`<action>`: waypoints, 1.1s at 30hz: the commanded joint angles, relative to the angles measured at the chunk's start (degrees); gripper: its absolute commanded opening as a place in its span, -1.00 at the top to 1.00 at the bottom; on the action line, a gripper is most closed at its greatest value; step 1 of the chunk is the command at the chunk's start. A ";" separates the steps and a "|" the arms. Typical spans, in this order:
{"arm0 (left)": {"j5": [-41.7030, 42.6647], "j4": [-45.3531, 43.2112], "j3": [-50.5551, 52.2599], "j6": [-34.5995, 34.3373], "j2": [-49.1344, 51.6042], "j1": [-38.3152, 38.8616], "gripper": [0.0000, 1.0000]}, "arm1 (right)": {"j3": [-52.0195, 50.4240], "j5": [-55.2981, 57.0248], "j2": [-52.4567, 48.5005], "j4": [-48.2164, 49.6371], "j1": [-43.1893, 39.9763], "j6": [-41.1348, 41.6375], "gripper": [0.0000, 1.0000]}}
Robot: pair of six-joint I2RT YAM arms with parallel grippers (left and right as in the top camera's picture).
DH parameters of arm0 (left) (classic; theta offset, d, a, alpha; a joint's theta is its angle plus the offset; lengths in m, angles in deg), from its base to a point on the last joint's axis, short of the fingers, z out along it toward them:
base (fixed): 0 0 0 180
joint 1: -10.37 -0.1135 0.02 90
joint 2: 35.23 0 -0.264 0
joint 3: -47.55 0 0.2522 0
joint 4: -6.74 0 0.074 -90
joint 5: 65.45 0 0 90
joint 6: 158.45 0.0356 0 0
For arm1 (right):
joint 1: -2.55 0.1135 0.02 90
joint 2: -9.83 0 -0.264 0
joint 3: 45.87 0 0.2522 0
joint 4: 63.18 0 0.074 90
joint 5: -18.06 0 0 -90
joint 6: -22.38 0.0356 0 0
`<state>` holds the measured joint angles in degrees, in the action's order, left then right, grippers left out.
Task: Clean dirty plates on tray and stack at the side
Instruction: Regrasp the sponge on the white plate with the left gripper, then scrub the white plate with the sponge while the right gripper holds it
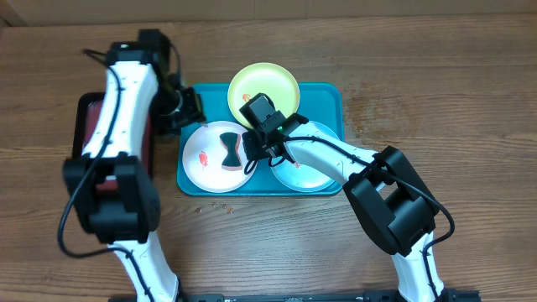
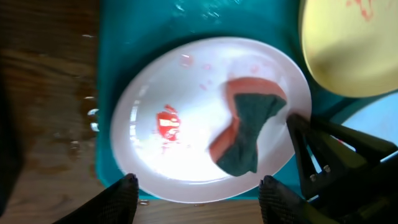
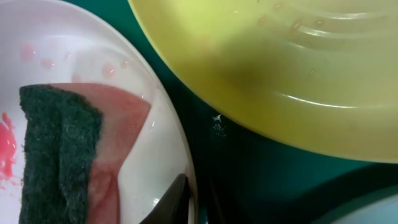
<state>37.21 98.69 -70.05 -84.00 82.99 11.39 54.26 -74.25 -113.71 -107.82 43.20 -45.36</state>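
scrubbing step: left gripper (image 2: 199, 194) spread astride the near rim of the white plate (image 2: 155, 81) on the tray (image 2: 149, 25); sponge (image 2: 245, 134) ahead on it; right gripper (image 2: 293, 119) at its right rim, closure unclear; next likely needs the sponge pinched

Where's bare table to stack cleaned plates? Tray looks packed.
Free: bare table right of the turquoise tray, and the strip in front of it between the arms. Crowded: the tray, filled by white plate, yellow-green plate, mint plate; its left, taken by the dark red tray and left arm.
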 commanded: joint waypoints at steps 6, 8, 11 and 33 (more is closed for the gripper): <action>3.04 2.12 0.63 3.98 6.43 6.12 -0.26 | 1.68 -0.33 -0.66 0.28 0.11 0.48 0.83; 3.06 1.90 0.63 3.96 7.61 6.91 -0.31 | 2.19 -0.35 -0.66 -0.02 0.11 0.50 0.83; 3.48 1.46 0.63 3.91 8.87 7.65 -0.30 | 2.60 -0.35 -0.66 -0.50 0.11 0.50 0.83; 3.45 -2.75 2.01 3.50 13.70 8.02 0.25 | 2.60 -0.37 -0.66 -0.68 0.11 0.50 0.88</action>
<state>40.25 96.22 -69.37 -81.31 96.12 19.04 55.02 -74.66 -113.80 -108.67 43.20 -45.14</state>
